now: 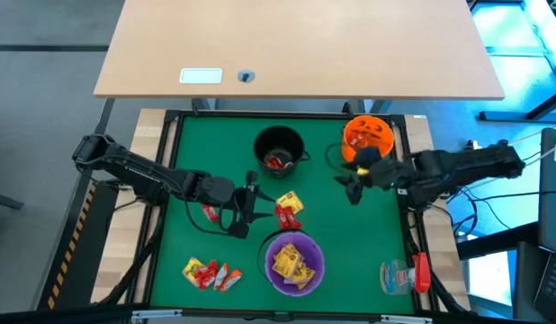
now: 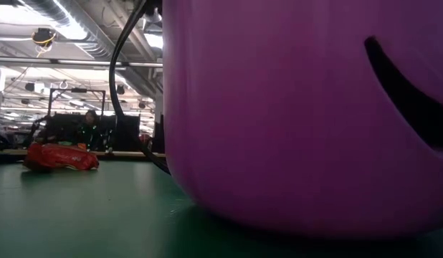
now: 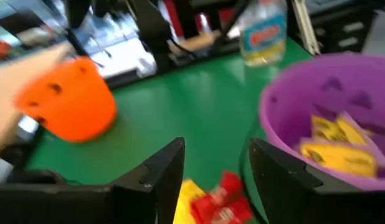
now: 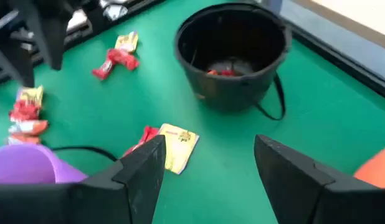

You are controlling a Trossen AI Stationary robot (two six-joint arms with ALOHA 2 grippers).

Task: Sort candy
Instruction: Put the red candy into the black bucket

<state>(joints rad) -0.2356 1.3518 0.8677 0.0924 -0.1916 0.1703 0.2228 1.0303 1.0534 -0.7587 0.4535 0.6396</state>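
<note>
purple bowl (image 2: 307, 115) cut off by low view's edges, orange bowl (image 3: 71, 99) blurred

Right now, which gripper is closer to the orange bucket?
The right. The right gripper hangs just in front of the orange bucket, jaws open and empty. The left gripper is mid-table, open above loose candy, beside the purple bucket.
</note>
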